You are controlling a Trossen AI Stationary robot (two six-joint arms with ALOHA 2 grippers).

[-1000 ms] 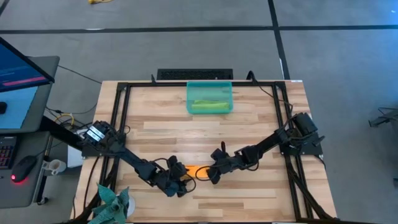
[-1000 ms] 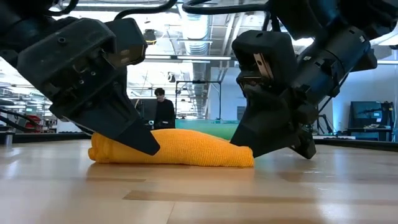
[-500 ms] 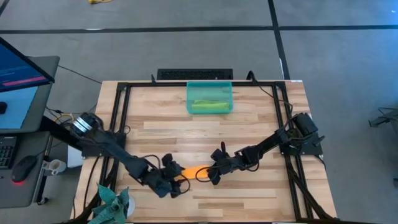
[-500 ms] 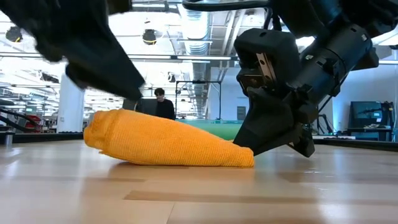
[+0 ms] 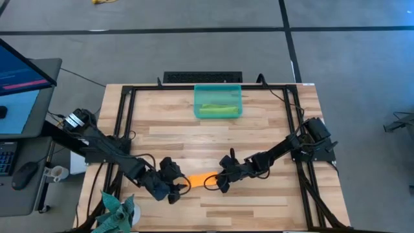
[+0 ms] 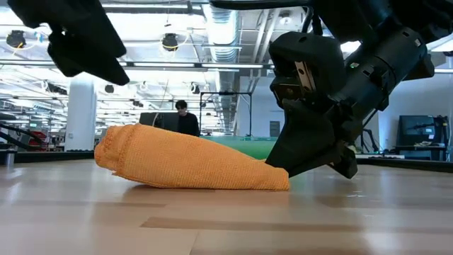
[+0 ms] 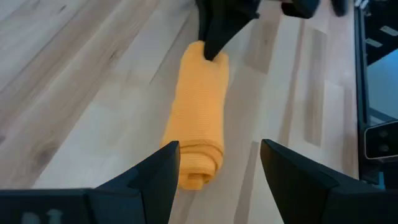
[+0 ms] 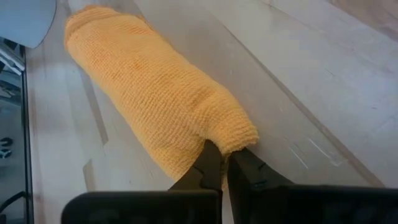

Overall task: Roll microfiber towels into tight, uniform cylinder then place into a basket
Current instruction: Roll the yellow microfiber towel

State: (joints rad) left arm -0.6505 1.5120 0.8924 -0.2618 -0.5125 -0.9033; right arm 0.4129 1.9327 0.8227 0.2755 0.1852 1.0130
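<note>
left hand open, right hand pinched — low

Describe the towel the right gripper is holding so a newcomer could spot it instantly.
On the wooden table, near its front edge between the two arms, lies the orange towel, rolled up. The right gripper pinches one end. The other rolled towel, lime green, sits in the basket.

Rolled orange towel, green towel in basket
</note>
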